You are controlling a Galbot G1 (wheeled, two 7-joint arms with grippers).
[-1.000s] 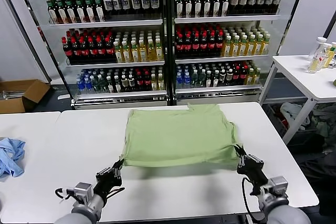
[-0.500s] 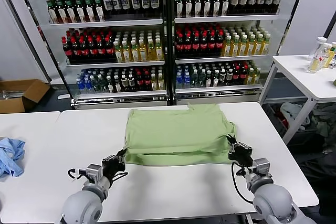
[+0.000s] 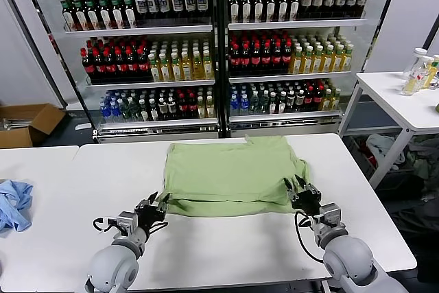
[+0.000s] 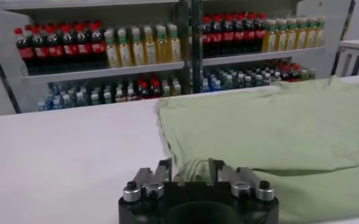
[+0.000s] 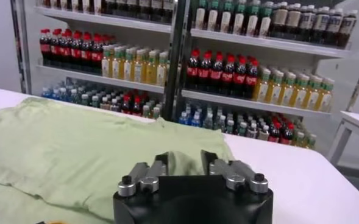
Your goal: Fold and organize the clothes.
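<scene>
The light green shirt (image 3: 230, 169) lies on the white table (image 3: 226, 252) with its near part folded over itself; its front, collar and graphic are hidden. My left gripper (image 3: 159, 201) is at the shirt's near left corner, my right gripper (image 3: 296, 187) at its near right corner. In the left wrist view the left gripper (image 4: 190, 170) is open, with folds of the shirt (image 4: 270, 122) lying between its fingers. In the right wrist view the right gripper (image 5: 185, 159) is open too, with the shirt (image 5: 63, 146) edge between its fingers.
A light blue cloth (image 3: 14, 204) lies at the left table's edge. Shelves of bottles (image 3: 219, 46) stand behind the table. A cardboard box (image 3: 27, 123) is on the floor at far left. A side table with bottles (image 3: 418, 73) stands at right.
Both grippers moved forward, away from me, carrying the shirt's near edge, which was lifted and now lies flat on the shirt. Both grippers now stand open.
</scene>
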